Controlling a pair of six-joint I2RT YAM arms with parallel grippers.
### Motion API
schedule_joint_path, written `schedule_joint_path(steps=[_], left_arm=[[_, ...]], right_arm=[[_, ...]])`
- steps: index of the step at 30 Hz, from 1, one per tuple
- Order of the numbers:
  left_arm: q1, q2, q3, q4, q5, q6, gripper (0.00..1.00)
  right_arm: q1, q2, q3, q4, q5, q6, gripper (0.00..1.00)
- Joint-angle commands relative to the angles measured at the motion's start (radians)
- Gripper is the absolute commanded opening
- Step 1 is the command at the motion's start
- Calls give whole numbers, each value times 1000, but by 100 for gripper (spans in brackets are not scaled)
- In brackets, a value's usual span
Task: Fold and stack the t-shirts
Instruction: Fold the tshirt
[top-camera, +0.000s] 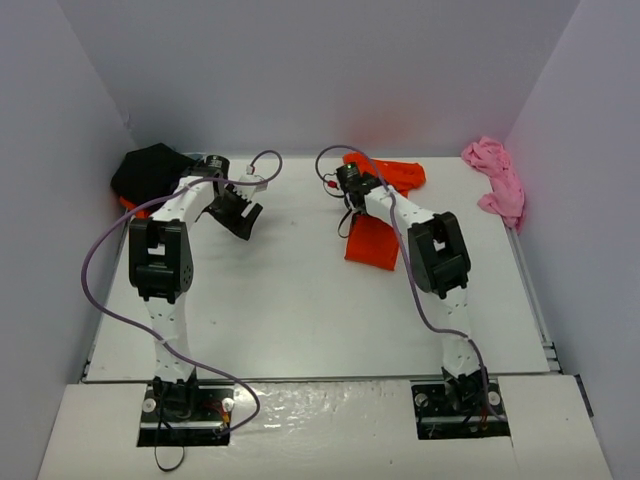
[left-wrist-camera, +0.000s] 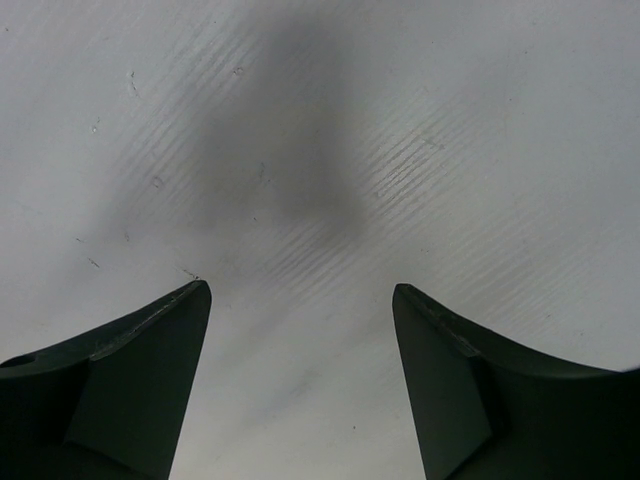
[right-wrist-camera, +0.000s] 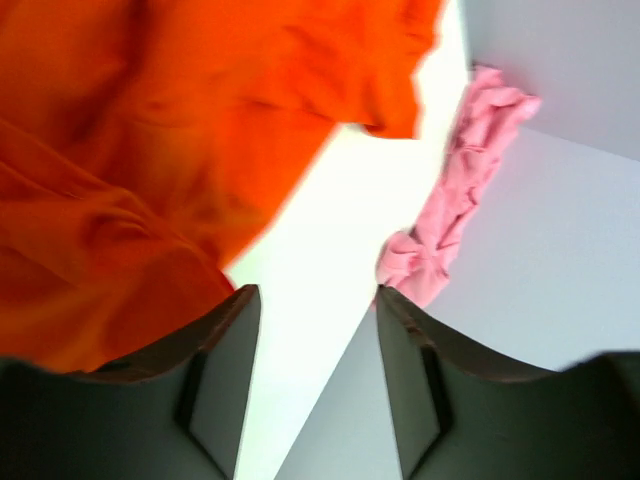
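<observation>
A bright orange-red t-shirt (top-camera: 374, 242) lies crumpled at the back middle of the table, and it fills the upper left of the right wrist view (right-wrist-camera: 150, 150). A black t-shirt (top-camera: 150, 167) is bunched in the back left corner with a bit of a second orange-red t-shirt (top-camera: 125, 203) showing under it. A pink t-shirt (top-camera: 497, 180) lies crumpled at the back right, also in the right wrist view (right-wrist-camera: 460, 190). My left gripper (top-camera: 235, 213) (left-wrist-camera: 300, 290) is open and empty over bare table. My right gripper (top-camera: 348, 215) (right-wrist-camera: 317, 292) is open beside the orange-red t-shirt, nothing between its jaws.
White walls (top-camera: 320, 70) close in the table (top-camera: 290, 300) at the back and on both sides. A purple cable (top-camera: 95, 260) loops off the left arm. The table's near edge (top-camera: 320, 378) runs just ahead of the arm bases.
</observation>
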Motion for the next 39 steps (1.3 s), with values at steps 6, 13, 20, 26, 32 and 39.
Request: schedule_joint_path(steps=[6,13,20,26,32,39], left_arm=[[2,-89,-4,17,10,4,71],[-1,-88,3,23,19,-7,71],[-13,-92,8,19,13,-7,71],[-11,-90,-8,25,7,-3,72],[-11,-71,-5,35,9,-6,74],[-10,-28,22,30,11,-12,76]], right_arm=[[66,-420,-97,-30,-34,59,53],[162,-588,-398,-262,-314,125,53],[187,-538,-460,-247,-389,171,53],[186,-449,-430,-223,-410,170,53],[186,-367,-401,-219,-436,168,53],[180,-276,-356,-211,-441,159,53]])
